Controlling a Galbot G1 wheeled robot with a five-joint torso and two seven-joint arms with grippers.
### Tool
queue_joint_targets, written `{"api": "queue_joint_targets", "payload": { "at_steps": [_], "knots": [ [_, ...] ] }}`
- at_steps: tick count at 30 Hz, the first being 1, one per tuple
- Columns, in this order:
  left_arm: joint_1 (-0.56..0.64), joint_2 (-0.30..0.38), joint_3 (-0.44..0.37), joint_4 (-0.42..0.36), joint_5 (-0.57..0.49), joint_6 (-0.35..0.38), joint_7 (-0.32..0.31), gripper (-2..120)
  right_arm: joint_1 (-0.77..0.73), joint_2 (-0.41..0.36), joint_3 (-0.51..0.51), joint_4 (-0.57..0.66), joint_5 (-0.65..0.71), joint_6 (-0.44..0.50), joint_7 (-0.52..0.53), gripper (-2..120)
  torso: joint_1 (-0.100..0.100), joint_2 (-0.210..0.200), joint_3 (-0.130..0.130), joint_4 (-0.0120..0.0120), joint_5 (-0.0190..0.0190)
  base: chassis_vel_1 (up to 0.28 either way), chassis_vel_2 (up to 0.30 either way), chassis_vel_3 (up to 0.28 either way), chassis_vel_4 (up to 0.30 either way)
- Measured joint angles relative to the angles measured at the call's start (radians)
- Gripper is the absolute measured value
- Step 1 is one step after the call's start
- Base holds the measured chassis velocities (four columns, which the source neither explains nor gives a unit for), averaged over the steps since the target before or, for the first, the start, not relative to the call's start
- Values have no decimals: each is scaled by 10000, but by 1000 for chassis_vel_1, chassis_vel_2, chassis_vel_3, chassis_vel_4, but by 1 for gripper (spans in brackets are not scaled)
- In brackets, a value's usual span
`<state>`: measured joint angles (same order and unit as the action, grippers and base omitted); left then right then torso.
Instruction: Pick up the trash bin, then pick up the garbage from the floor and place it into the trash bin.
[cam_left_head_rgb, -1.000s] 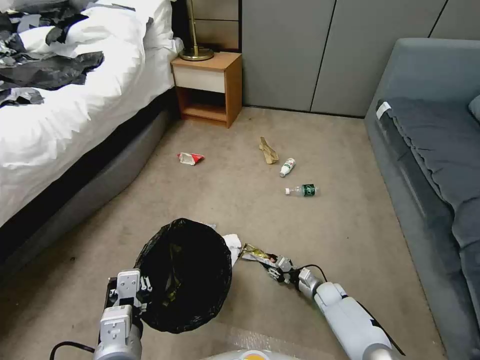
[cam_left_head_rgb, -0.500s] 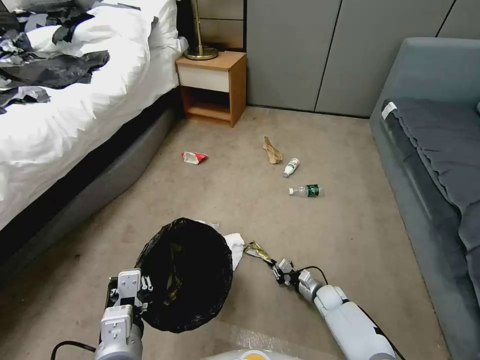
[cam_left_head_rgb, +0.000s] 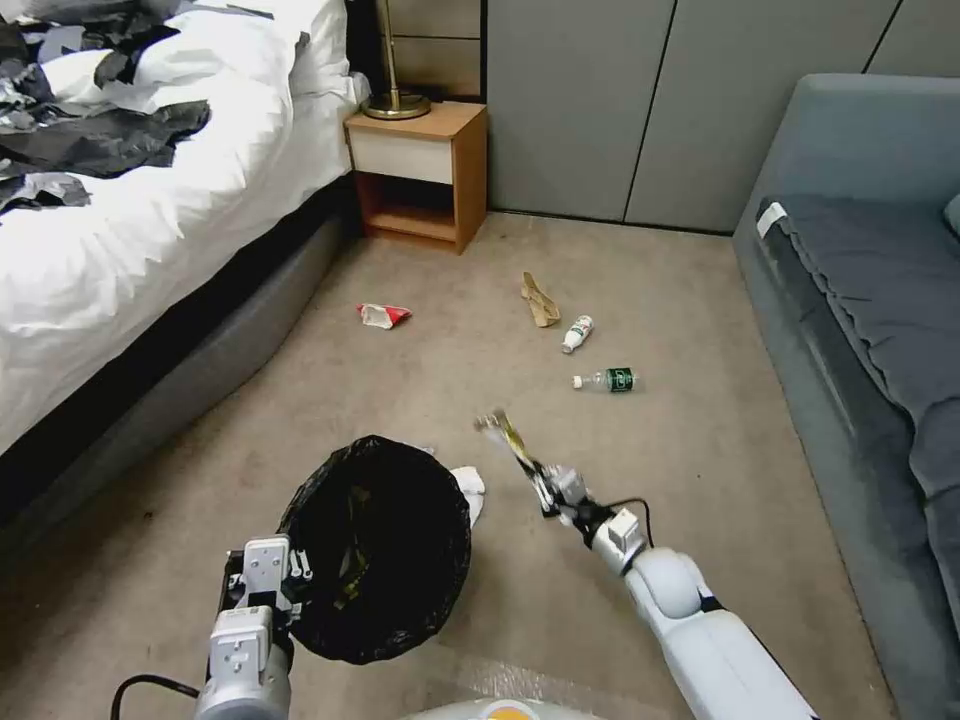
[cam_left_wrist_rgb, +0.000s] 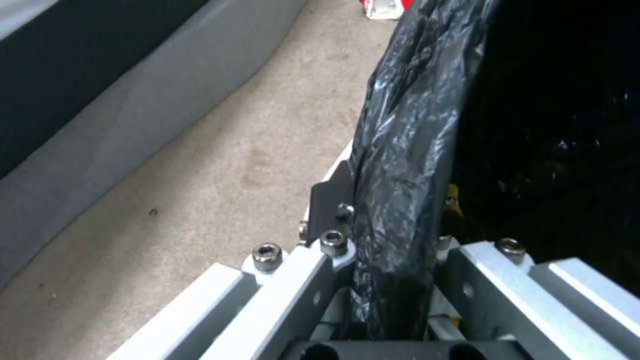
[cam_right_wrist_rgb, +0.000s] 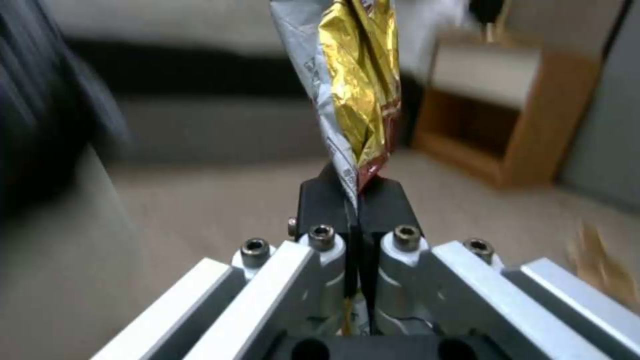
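Right gripper (cam_left_head_rgb: 545, 487) fingers clamp the gold snack wrapper (cam_right_wrist_rgb: 360, 90); left gripper (cam_left_wrist_rgb: 390, 280) fingers pinch the trash bin (cam_left_head_rgb: 375, 545) rim.

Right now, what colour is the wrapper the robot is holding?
Shiny gold and silver with a bit of red, seen best in the right wrist view: snack wrapper pinched in the right gripper.

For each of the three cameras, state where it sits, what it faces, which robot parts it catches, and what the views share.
Head view: on the head, looking down at the carpet; both arms, the trash bin, bottles and bed.
Left wrist view: on the left arm; the left gripper clamps the bin's bagged rim.
Right wrist view: on the right arm, facing the nightstand; the right gripper pinches a gold wrapper.
Shared: head and right wrist views both show wrapper and nightstand.
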<state>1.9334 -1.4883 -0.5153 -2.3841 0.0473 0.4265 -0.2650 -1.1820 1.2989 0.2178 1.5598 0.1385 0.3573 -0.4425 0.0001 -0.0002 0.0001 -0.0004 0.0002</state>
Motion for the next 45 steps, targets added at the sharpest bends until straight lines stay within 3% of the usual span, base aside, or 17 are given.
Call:
{"api": "queue_joint_targets", "payload": {
  "at_steps": [1,3,4,7,8,11,19,26,36,45],
  "knots": [
    [0,0,0,0,0,0,0,1,0,0,0,0,0,0,0,0,0,0,0,0,0,0,0,0,0],
    [-13,41,10,7,-54,18,13,1,-399,-52,-320,1722,392,-135,3,0,0,0,-1,3,-6,0,0,0,0],
    [-13,41,10,7,-54,18,13,1,-399,-52,-320,1722,392,-135,3,0,0,0,-1,3,-6,0,0,0,0],
    [-47,61,36,9,-74,36,16,1,-633,-103,-1290,3157,758,-277,464,0,0,0,-1,4,-4,0,0,0,0],
    [-47,61,36,9,-74,36,16,1,-633,-103,-1290,3157,758,-277,464,0,0,0,-1,4,-4,0,0,0,0],
    [-89,50,87,26,-75,51,28,1,-752,-178,-2630,3934,976,-479,1000,0,0,1,-1,5,-4,0,0,0,0],
    [-122,5,101,45,-64,58,34,1,-980,-197,-4285,3712,381,-530,1206,0,0,1,-2,4,-3,0,0,0,0],
    [-140,-29,122,45,-46,62,39,1,-1052,-273,-4334,3134,41,-330,1217,0,0,1,-2,13,-30,0,0,0,0],
    [-157,-24,132,29,-55,76,39,1,-1282,-362,-4014,2786,-43,-267,1009,2,0,1,-2,11,3,0,0,0,0],
    [-177,-8,28,-33,-125,110,39,1,-1420,-515,-3938,2783,-88,-273,963,35,0,1,-1,2,7,0,0,0,0]
  ]
}}
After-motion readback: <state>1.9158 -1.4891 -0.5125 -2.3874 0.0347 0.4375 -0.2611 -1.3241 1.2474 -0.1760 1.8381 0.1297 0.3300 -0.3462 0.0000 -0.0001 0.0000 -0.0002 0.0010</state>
